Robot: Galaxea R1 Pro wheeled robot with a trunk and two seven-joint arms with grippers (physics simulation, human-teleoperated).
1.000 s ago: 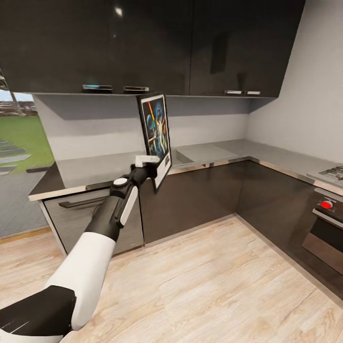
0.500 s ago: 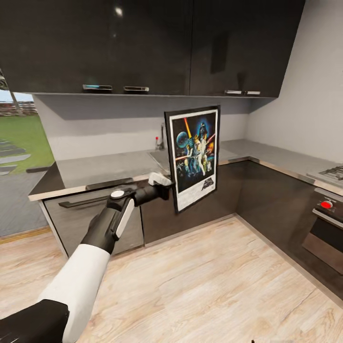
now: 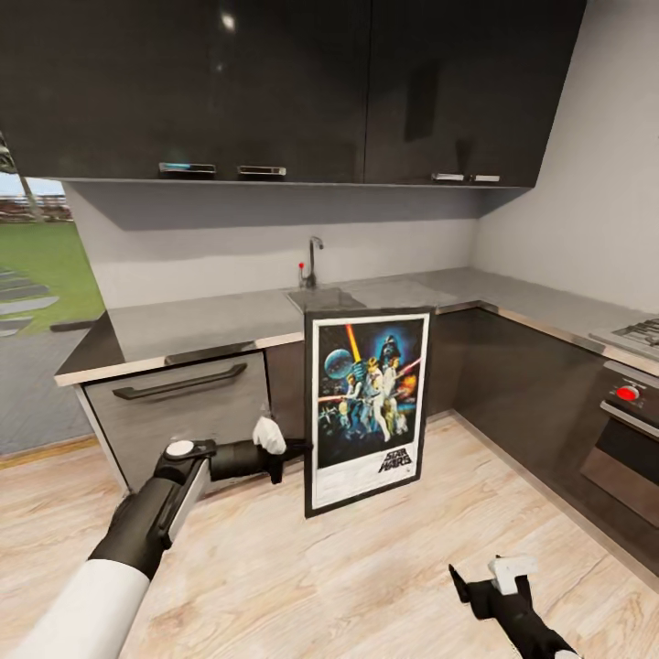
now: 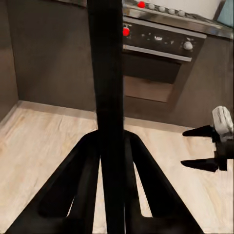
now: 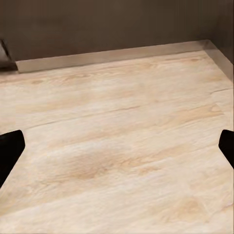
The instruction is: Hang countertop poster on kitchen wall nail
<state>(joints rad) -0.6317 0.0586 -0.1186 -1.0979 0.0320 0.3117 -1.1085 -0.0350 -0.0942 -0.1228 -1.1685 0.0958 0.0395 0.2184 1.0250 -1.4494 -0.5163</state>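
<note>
The poster hangs upright above the floor in front of the dark lower cabinets, its Star Wars picture facing me. My left gripper is shut on the poster's left frame edge, low down. In the left wrist view that edge is a black upright bar pinched between the gripper's two fingers. Behind the poster in the head view runs the grey kitchen countertop with sink and chrome tap. My right gripper hangs low over the wooden floor, open and holding nothing; it also shows as open in the left wrist view.
An oven with red knob and a hob stand at the right; the oven front faces the left wrist camera. Dark wall cupboards hang above the counter. Pale wooden floor spreads under the open right gripper.
My left arm has swung down, carrying the poster from counter height to low before the cabinets, turned to face me. The right gripper has come into view at the bottom.
</note>
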